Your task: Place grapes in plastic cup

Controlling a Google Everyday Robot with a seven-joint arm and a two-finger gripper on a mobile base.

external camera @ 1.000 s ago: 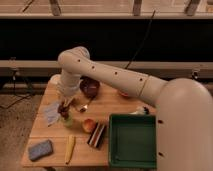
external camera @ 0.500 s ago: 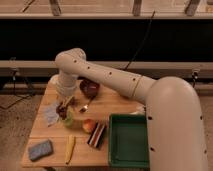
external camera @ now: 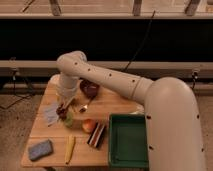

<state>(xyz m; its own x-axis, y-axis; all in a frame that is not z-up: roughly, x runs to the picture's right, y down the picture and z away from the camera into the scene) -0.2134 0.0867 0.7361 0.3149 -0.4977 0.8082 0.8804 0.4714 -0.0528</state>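
Note:
My gripper (external camera: 62,108) hangs from the white arm over the left part of the wooden table (external camera: 115,102). It is opening to let go of the grapes (external camera: 61,112), a small dark bunch at its tip. The light-green plastic cup (external camera: 69,120) stands just below and to the right of the grapes, touching or nearly touching them. The grapes are at the cup's left rim, not inside it. The gripper's upper part hides some of the bunch.
A red-yellow apple (external camera: 88,125) lies right of the cup. A dark bowl (external camera: 90,88) stands behind. A dark packet (external camera: 96,135), a green bin (external camera: 129,141), a yellow item (external camera: 70,148), a blue sponge (external camera: 40,149) and white paper (external camera: 50,113) lie around.
The arm has barely moved and the gripper with the grapes has stayed low by the green cup.

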